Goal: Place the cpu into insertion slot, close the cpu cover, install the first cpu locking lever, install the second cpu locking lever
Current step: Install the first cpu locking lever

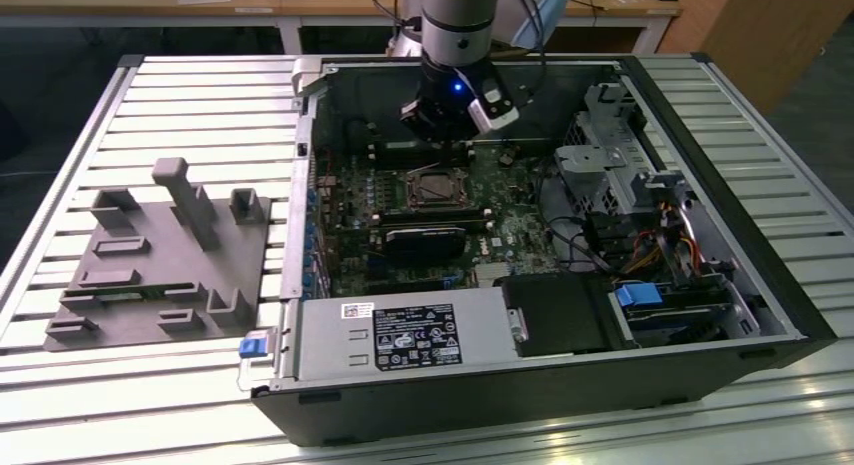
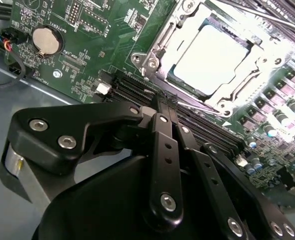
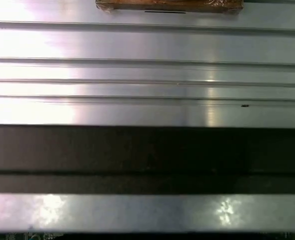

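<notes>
My gripper [image 1: 451,125] is hovering over the open computer case [image 1: 534,385], at 12 o'clock from the socket [image 1: 437,188]. Fingers: closed. The cpu [image 2: 215,57] is sitting in the socket under the metal cover [image 2: 160,50].

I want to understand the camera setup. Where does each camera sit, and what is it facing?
Exterior view: high above, off the arm, looking down into the open computer case; the arm and end effector hang over the insertion slot.
Second wrist view: on the arm, looking past black end effector linkage at the cpu under its cpu cover.
First wrist view: on the arm, facing ribbed metal slats.
Exterior and second wrist views share the motherboard.
</notes>
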`<action>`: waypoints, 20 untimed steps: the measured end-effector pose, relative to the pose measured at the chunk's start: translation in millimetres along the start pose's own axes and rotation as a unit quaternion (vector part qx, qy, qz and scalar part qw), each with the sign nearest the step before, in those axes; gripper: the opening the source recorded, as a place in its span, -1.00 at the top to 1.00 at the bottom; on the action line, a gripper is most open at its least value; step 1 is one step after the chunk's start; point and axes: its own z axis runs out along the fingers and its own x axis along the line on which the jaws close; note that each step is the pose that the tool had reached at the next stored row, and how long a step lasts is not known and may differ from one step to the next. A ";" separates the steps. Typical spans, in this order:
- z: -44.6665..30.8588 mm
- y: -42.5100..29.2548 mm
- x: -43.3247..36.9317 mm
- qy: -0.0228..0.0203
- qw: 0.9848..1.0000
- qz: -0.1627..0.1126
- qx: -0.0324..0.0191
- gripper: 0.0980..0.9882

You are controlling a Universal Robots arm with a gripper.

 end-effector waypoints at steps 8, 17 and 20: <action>9.5 -0.7 -1.1 0.000 1.000 0.000 0.000 0.98; 13.8 -0.5 -2.6 0.001 1.000 0.000 0.002 0.98; 14.3 -0.3 -2.7 0.001 1.000 0.000 0.003 0.98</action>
